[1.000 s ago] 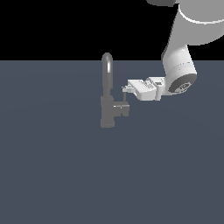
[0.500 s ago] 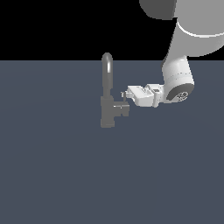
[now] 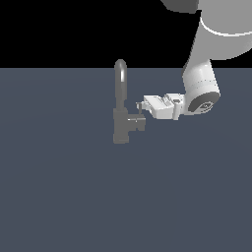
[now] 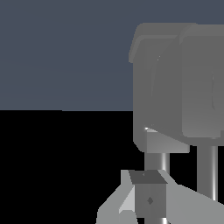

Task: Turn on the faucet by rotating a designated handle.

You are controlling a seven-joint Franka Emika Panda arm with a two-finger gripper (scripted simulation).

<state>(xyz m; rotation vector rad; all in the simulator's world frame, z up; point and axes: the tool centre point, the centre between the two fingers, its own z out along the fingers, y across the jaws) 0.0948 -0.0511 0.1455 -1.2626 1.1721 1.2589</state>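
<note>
Where the grey floor meets the black backdrop, the faucet (image 3: 120,110) stands upright a little toward the exterior view's left of centre, its arched spout rising above a blocky body. From that body's side a stub juts toward the exterior view's right, with the thin handle (image 3: 141,112) standing up from it. Next comes the gripper (image 3: 140,106), reaching in level with its fingertips right at the handle; I cannot tell whether it is clamped or slack.
</note>
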